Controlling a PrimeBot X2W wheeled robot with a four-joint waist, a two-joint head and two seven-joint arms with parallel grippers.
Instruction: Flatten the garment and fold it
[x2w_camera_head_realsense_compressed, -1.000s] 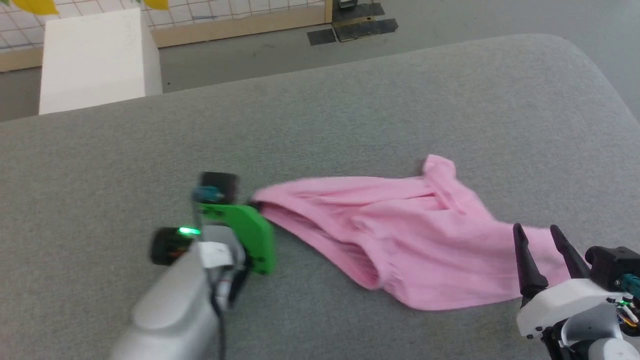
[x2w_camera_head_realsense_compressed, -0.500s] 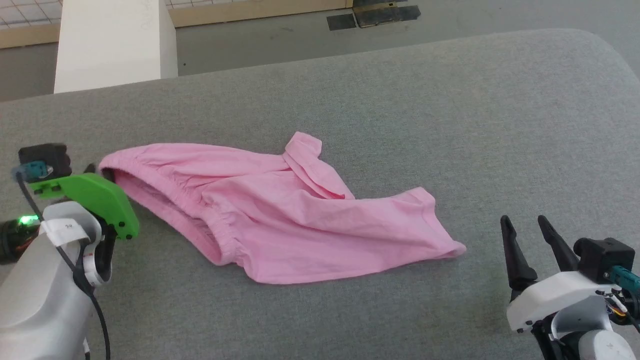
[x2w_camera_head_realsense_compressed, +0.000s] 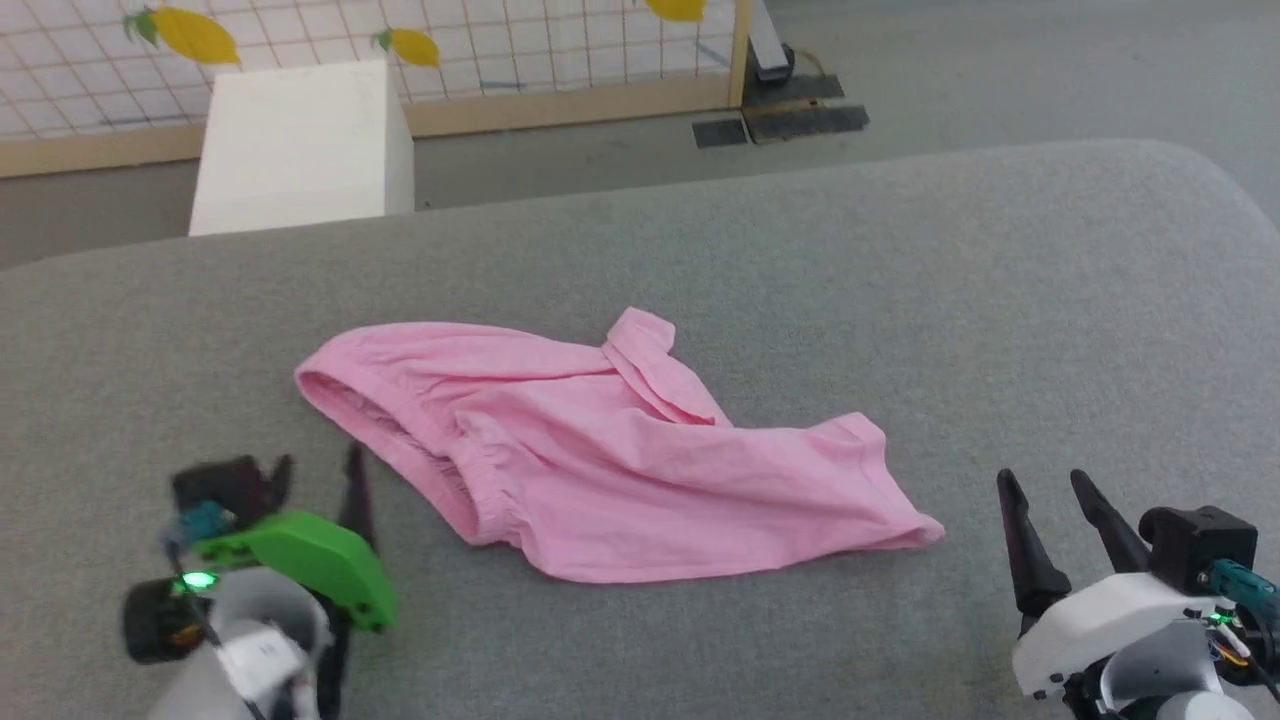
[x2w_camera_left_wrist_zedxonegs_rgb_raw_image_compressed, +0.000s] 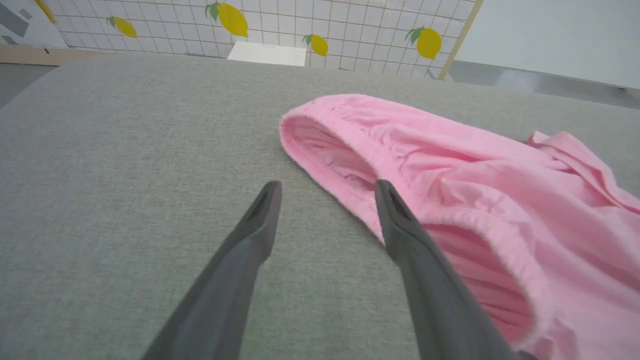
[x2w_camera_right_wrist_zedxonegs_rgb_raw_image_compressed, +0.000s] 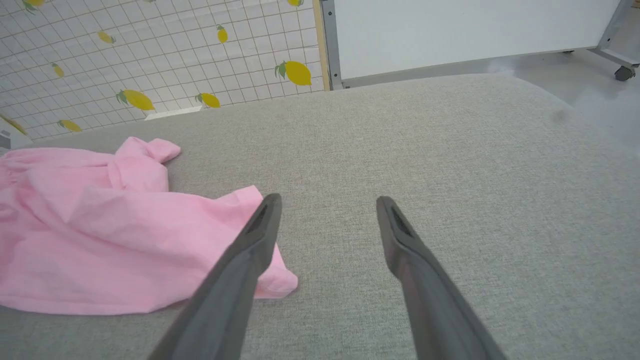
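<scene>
The garment lies rumpled on the grey padded surface, waistband toward nine o'clock. The left gripper, clamped on that waistband a second ago, has let go and sits at seven o'clock, jaws apart. The right gripper rests at four o'clock, jaws spread and empty.

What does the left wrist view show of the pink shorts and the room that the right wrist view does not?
The left wrist view adds: the garment's gathered waistband, gaping so the inside shows, with the open left gripper just before it and one finger overlapping the band's edge.
The right wrist view adds: a hemmed leg corner beside the open right gripper, and a white board on a frame with a caster.
Both: the garment lying rumpled on the grey padded surface, and the lemon-print grid screen beyond.
</scene>
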